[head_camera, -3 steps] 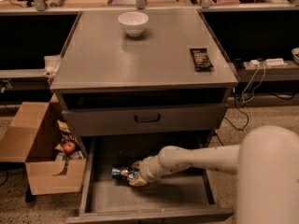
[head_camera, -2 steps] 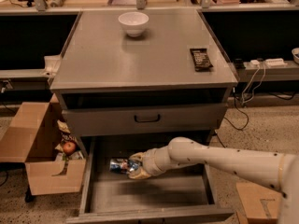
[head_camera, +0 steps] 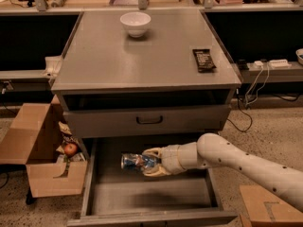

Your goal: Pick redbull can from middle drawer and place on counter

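Grey middle drawer (head_camera: 151, 195) open: hand (head_camera: 150, 163) over it pinches horizontal redbull can (head_camera: 132, 161) by one end. Likely light, slick, dentable; mid-body hold safer.

Speckled beige floor (head_camera: 272, 126), open brown cardboard box (head_camera: 52, 181) at left, long tan bench (head_camera: 94, 4) behind, dim warm light

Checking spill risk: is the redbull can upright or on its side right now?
On its side: the redbull can lies horizontally, gripped by the end effector within the open middle drawer.
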